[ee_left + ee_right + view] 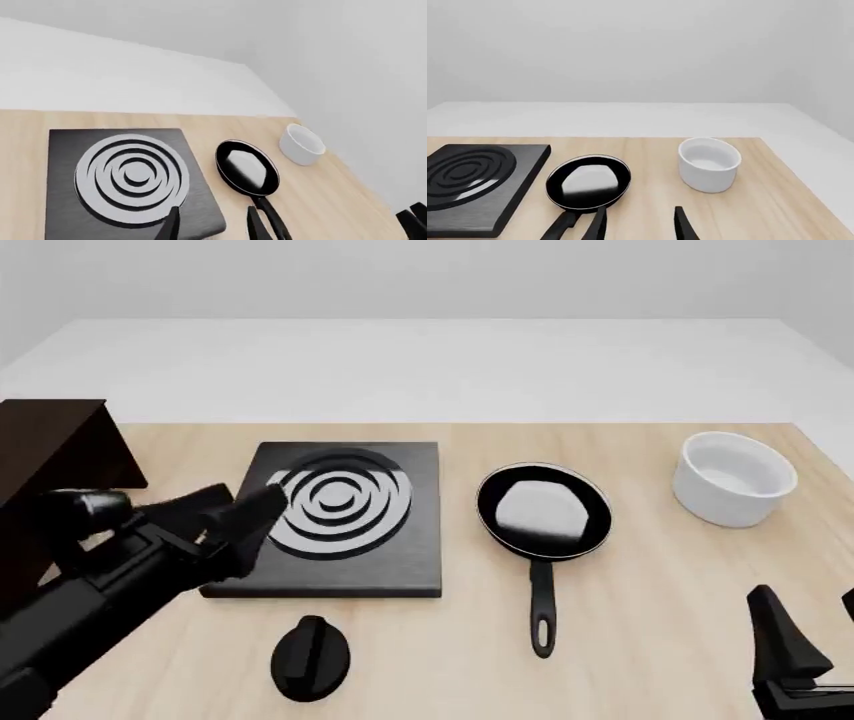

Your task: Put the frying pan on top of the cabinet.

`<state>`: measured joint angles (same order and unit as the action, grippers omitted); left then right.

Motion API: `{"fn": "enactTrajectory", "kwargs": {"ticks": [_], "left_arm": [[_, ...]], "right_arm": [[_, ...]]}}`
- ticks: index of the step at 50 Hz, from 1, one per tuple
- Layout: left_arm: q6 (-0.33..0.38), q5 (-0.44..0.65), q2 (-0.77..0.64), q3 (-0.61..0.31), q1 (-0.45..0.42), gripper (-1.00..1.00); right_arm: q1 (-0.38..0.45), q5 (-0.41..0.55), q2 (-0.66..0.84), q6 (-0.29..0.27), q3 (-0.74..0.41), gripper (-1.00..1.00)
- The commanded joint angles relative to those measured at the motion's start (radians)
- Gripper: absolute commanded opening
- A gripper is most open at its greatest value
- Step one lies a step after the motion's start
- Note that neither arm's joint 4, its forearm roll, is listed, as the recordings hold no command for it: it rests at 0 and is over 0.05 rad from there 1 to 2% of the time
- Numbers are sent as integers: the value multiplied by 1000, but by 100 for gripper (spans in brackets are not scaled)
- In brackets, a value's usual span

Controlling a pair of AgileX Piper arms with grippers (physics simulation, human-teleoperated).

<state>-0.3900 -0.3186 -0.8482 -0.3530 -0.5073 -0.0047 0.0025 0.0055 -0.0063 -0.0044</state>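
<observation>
The frying pan [543, 510] is glossy black with a pale sheen inside. It lies flat on the table right of the stove slab, its long handle [541, 610] pointing toward the near edge. It also shows in the left wrist view [245, 167] and the right wrist view [588, 182]. The dark brown cabinet [47, 455] stands at the far left, partly cut off. My left gripper [254, 525] is open and empty over the slab's left edge; in its wrist view [213, 225] the jaws stand apart. My right gripper [811, 625] is open and empty at the near right, also shown in its wrist view [639, 225].
A flat black stove slab [340, 515] with white rings lies between the cabinet and the pan. A white bowl [734, 478] stands at the back right. A small black round knob [310, 655] lies near the front edge, left of the pan's handle.
</observation>
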Motion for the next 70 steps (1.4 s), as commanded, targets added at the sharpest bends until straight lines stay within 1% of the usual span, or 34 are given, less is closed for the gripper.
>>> {"fn": "enactTrajectory", "kwargs": {"ticks": [1, 6, 7, 8, 9, 11, 12, 14, 16, 20, 21, 23, 25, 27, 28, 29, 31, 33, 37, 42, 45, 57, 65, 67, 69, 70], "left_arm": [[-128, -13, -201, -117, -160, 100], [-161, -1, -249, -164, -199, 100], [-134, 24, -264, -193, -219, 100], [-132, 41, -285, -213, -235, 100], [-163, 54, -304, -239, -264, 100], [-165, 60, -307, -252, -261, 100], [-186, 68, -316, -269, -288, 100], [-193, 75, -333, -290, -287, 100], [-215, 73, -358, -308, -310, 100], [-218, 67, -396, -341, -311, 100], [-249, 56, -421, -351, -319, 100], [-248, 53, -427, -367, -317, 100], [-263, 50, -443, -379, -331, 100], [-288, 40, -470, -386, -339, 100], [-289, 37, -485, -395, -347, 100], [-308, 31, -501, -396, -353, 100], [-305, 27, -514, -403, -350, 100], [-330, 6, -558, -410, -352, 100], [-334, -5, -584, -413, -354, 100], [-368, -30, -647, -422, -350, 100], [-380, -33, -658, -426, -360, 100], [-392, -35, -736, -467, -385, 100], [-395, -45, -807, -492, -371, 100], [-417, -59, -819, -485, -380, 100], [-412, -59, -820, -485, -374, 100], [-423, -65, -828, -482, -374, 100]], "right_arm": [[-1, -1, 0, 9, 2, 100], [-3, -1, -1, 10, 1, 100], [-3, 0, -2, 10, 1, 100], [-2, -1, -1, 9, 1, 100], [-1, -1, -2, 9, 1, 100], [-2, -1, -2, 10, 0, 100], [-2, 0, -2, 10, -1, 100], [-2, -2, -1, 9, 1, 100], [-1, -1, -2, 9, 2, 100], [-2, -2, -2, 10, 2, 100], [-2, -2, 0, 11, 1, 100], [-1, -3, 0, 10, 3, 100], [0, -3, 3, 11, 0, 100], [0, -3, 3, 12, 1, 100], [-1, -3, 5, 13, -1, 100], [-2, -2, 6, 14, -2, 100], [-3, -3, 5, 16, 0, 100], [-5, -4, 3, 18, 0, 100], [-6, -5, 3, 22, 1, 100], [-6, -6, 3, 27, 2, 100], [-6, -5, 2, 28, 2, 100], [-11, -5, -4, 31, 4, 100], [-9, -8, -4, 28, 4, 100], [-9, -8, -4, 28, 3, 100], [-10, -7, -4, 29, 1, 100], [-11, -7, -4, 29, 1, 100]]}}
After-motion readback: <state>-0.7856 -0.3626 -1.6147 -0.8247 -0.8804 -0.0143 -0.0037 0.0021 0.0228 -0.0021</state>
